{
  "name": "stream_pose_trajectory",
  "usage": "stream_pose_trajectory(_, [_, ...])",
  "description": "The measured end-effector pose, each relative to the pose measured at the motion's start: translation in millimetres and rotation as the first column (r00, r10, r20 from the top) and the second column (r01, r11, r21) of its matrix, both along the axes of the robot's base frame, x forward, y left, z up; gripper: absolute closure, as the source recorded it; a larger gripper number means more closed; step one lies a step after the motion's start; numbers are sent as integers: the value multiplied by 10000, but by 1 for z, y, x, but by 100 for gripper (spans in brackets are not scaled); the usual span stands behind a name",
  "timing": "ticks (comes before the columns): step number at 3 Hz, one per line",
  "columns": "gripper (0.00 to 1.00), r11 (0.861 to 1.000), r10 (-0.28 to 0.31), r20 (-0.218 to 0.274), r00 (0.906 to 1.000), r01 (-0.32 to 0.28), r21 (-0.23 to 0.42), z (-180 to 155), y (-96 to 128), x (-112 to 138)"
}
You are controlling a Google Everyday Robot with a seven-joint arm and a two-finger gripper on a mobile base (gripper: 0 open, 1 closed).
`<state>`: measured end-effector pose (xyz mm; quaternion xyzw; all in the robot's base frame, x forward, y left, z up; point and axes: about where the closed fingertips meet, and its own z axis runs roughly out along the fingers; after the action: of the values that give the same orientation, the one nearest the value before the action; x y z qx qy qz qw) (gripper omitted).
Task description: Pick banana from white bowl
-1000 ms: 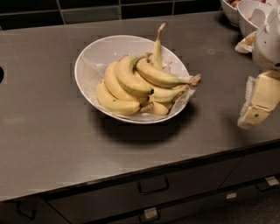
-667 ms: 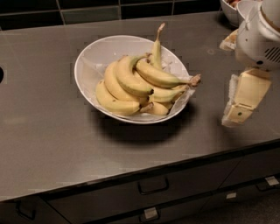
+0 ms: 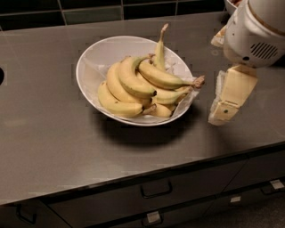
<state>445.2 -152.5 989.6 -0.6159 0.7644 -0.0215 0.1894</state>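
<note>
The white bowl (image 3: pixel 89 67) sits on the grey counter, left of centre in the camera view. It holds several ripe yellow bananas. The banana (image 3: pixel 128 80) with the strong curve and greenish stem end lies on top of the pile. Another banana's stem sticks out over the bowl's right rim. My gripper (image 3: pixel 222 113) hangs from the white arm at the right. It points down just right of the bowl's rim, well above the counter, and touches nothing. It holds nothing that I can see.
A second white dish (image 3: pixel 231 5) shows at the top right corner, partly hidden behind my arm. The counter's front edge runs along the bottom, with drawers and handles (image 3: pixel 156 189) below. A dark tiled wall lines the back.
My gripper has moved left toward the bowl's right rim, and more of the arm has come into view. The bowl and bananas have not moved.
</note>
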Motion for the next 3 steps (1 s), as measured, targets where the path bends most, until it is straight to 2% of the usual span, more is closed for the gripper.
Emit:
stream_pose_trajectory(1, [0, 9999, 167, 96, 9998, -167, 15, 4, 12, 1])
stream_pose_trajectory(2, [0, 9990, 445, 387, 9983, -449, 86, 17, 45, 5])
stream_pose_trajectory(3, [0, 9984, 379, 628, 9973, -404, 390, 23, 73, 5])
